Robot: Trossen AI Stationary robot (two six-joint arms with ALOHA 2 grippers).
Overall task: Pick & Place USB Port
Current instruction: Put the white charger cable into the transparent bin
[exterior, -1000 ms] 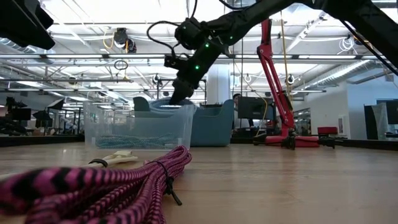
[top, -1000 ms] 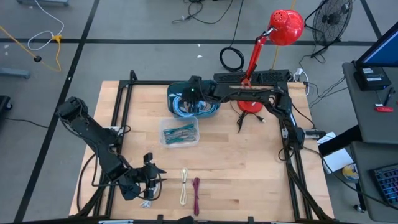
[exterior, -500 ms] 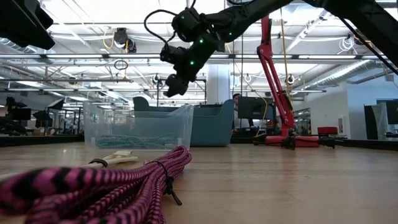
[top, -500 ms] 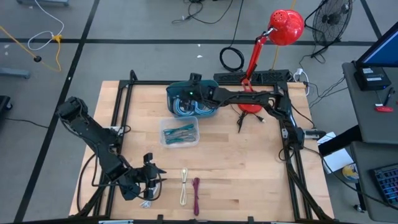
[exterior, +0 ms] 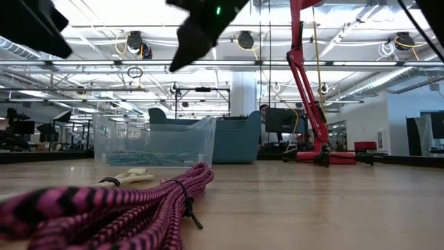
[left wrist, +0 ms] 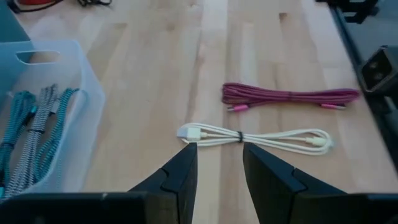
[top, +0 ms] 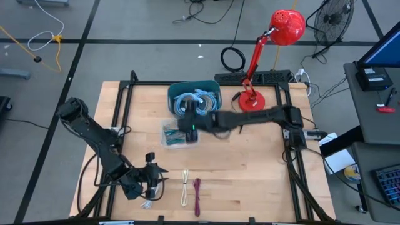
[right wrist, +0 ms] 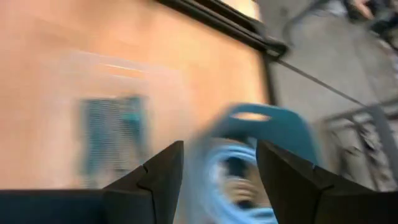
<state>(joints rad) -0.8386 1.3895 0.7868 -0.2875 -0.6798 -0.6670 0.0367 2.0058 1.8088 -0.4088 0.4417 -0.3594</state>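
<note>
Both pairs of jaws stand parted with nothing between them. Past the left gripper [left wrist: 219, 163] in its wrist view, the two dark fingers frame bare wood, and just ahead of them lies the white cable [left wrist: 252, 137], bundled with a dark tie at its middle, one plug end pointing to the left. Beyond it, parallel and a little apart, lies the magenta cable [left wrist: 290, 96], also coiled into a long bundle. In the high view these two lie side by side near the table's [top: 250, 169] front edge, the white cable [top: 185, 187] to the left of the magenta one [top: 197, 187], with the left gripper [top: 150, 178] just to their left.

A clear bin [top: 180, 133] at mid-table holds teal braided cables [left wrist: 28, 134]; how many there are cannot be made out. Part of the bin is covered from above by the right gripper [top: 188, 122], which hangs over it. The right wrist view is smeared with motion: only its spread fingers [right wrist: 163, 168], a teal patch and a blue tub [top: 195, 97] with pale coiled cable are readable. The low view cuts the right arm off at the top edge, showing just a dark tip above the bin [exterior: 154, 141]. A red lamp [top: 253, 100] stands behind.
</note>
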